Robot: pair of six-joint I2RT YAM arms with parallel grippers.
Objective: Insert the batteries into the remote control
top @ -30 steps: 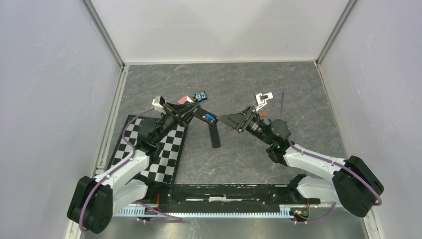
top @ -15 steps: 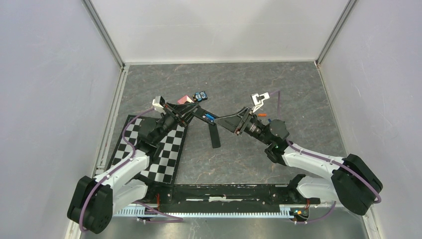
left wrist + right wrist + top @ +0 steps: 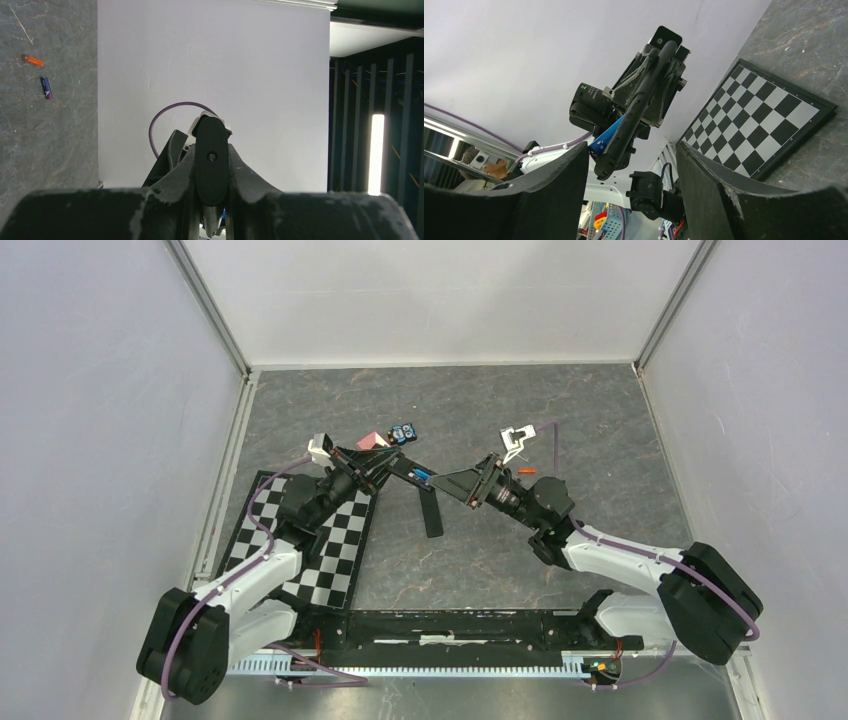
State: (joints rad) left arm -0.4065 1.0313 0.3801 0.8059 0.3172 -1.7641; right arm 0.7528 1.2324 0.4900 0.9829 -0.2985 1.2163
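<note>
1. The left fingers, scuffed grey plastic, are clenched on the remote. It is a slim matt black bar, seen end-on here and held above the desk.
2. A blue battery, a small smooth cylinder, sits in the remote's open bay near its free end.
3. The right fingers, broad, dark and rough-surfaced, are released. They stand wide apart on either side of the remote's free tip and one touches the cell.
4. The left arm reaches forward and right over a black-and-white checkered mat, its wrist turned on its side.
5. The right arm stretches left, its wrist pointing at the left fingers.
6. A flat black strip lies on the veined grey stone-look desk, just nearer the arm bases than the remote.
7. An orange battery and a purple battery lie loose on the desk, near each other.
</note>
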